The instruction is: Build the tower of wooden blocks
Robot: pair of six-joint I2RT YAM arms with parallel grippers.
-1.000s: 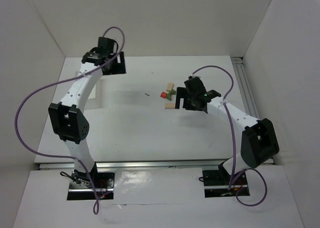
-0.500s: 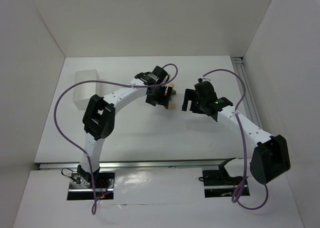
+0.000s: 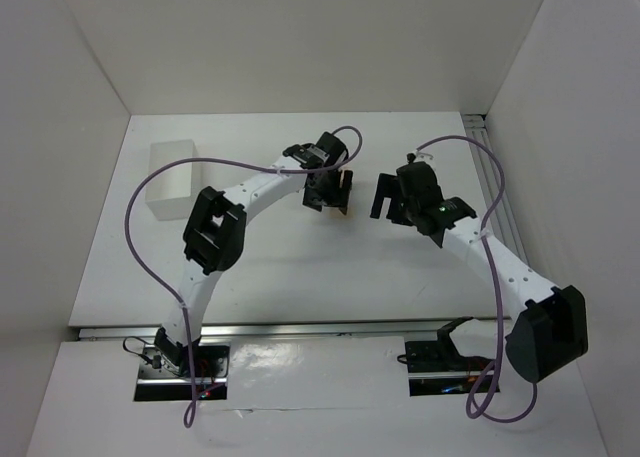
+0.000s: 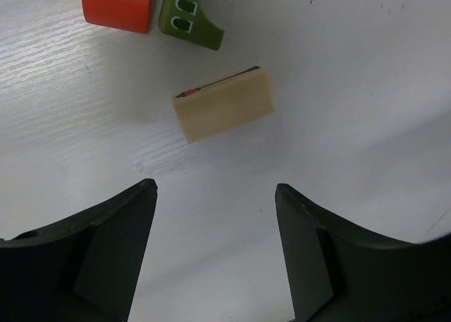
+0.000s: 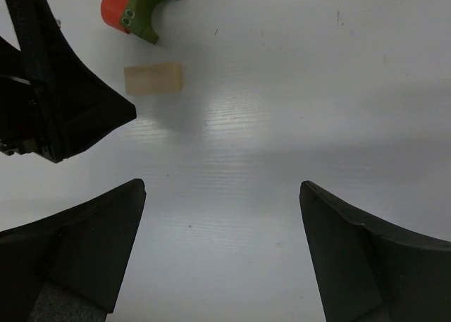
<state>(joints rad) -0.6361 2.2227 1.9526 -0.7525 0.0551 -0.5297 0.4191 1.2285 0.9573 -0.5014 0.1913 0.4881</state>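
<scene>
Reaching far forward, left arm [image 3: 250,189] hangs open jaws over tan block [image 4: 223,114].

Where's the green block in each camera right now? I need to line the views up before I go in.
Top external: not visible; probably hidden under the left gripper.
Left wrist: the green block sits at the top edge, left of centre, above the tan block.
Right wrist: top left corner, again above the tan block.
Shared landmark: the red block, just to its left in both wrist views.
</scene>
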